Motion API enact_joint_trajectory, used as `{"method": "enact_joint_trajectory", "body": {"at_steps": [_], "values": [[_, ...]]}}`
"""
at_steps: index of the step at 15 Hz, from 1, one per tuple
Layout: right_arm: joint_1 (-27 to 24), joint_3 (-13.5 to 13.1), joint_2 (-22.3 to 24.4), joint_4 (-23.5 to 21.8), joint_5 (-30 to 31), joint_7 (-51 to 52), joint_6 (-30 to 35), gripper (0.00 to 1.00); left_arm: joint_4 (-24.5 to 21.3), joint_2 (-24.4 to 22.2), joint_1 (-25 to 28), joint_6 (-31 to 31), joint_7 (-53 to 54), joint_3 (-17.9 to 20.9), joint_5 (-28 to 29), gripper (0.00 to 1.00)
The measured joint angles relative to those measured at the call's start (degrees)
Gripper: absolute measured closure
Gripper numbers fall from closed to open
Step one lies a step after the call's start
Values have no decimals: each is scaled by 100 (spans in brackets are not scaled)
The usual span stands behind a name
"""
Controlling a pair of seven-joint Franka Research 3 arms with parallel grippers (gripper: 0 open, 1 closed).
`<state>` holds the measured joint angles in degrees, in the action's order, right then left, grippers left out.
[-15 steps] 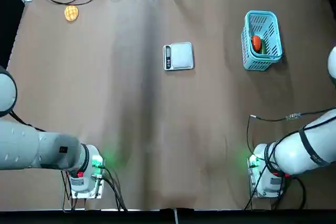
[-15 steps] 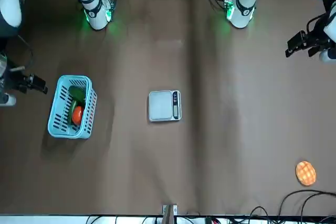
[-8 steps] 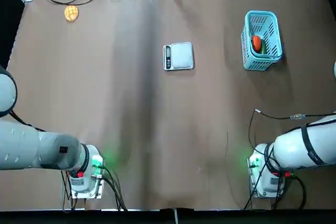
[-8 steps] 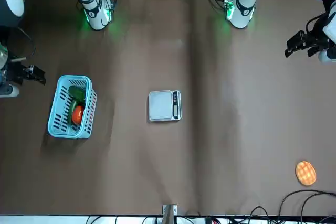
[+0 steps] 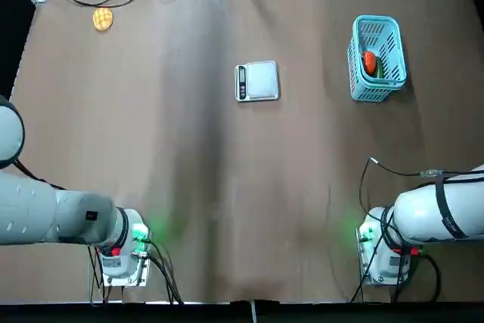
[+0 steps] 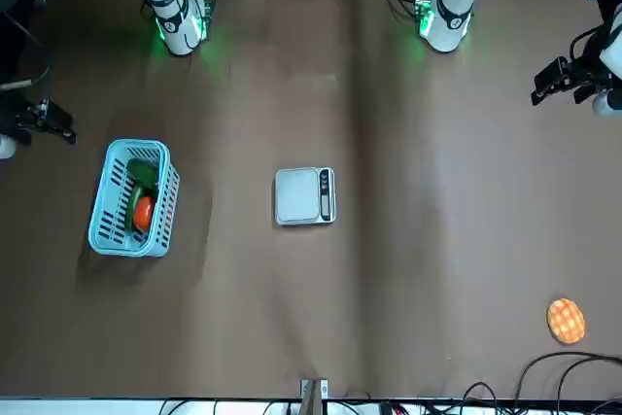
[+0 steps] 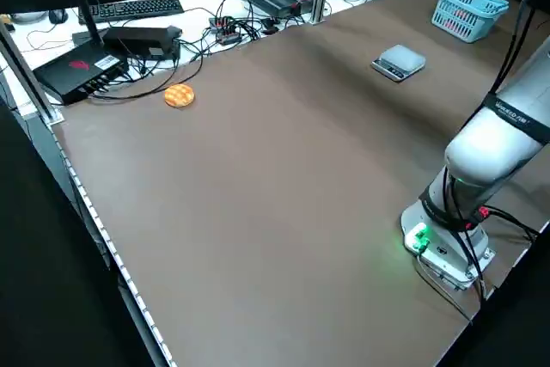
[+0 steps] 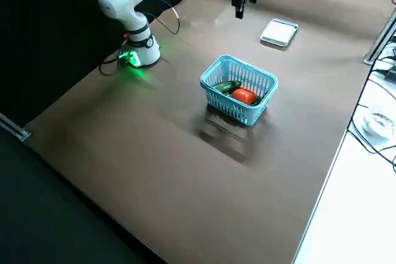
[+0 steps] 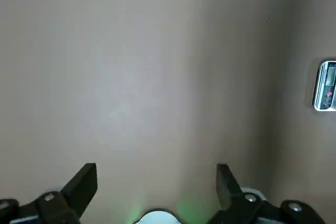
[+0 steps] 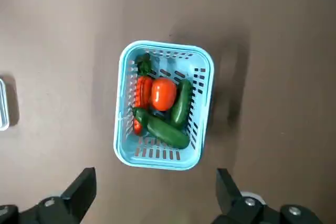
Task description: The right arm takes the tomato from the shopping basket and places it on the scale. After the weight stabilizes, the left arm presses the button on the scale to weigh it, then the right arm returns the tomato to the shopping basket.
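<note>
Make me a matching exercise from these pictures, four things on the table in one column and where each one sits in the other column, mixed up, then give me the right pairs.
Things:
1. tomato
2. scale
3. waffle-like disc
4. right gripper

Places:
A. alone near a far corner of the table, on the left arm's side
B. high above the shopping basket, fingers spread wide
C. bare, near the middle of the table
D. inside the basket, among green vegetables

Pairs: 1-D, 2-C, 3-A, 4-B

Scale (image 5: pixel 257 81) button too small to discern.
</note>
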<state>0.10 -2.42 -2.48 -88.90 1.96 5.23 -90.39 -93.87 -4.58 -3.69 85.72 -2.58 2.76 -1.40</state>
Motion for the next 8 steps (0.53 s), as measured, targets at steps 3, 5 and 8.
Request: {"method": "enact_joint_trajectory", "body": {"at_steps": [3,5,8], "values": [[-99,-69,14,-84,-86,91,14,0,-3,0,0,-52,0,0,5,0],[-151,-83,28,-135,-155,108,13,0,-4,0,0,-54,0,-1,5,0],[-164,-83,45,-144,-192,110,8,0,-7,0,0,-68,0,-1,5,0]]}}
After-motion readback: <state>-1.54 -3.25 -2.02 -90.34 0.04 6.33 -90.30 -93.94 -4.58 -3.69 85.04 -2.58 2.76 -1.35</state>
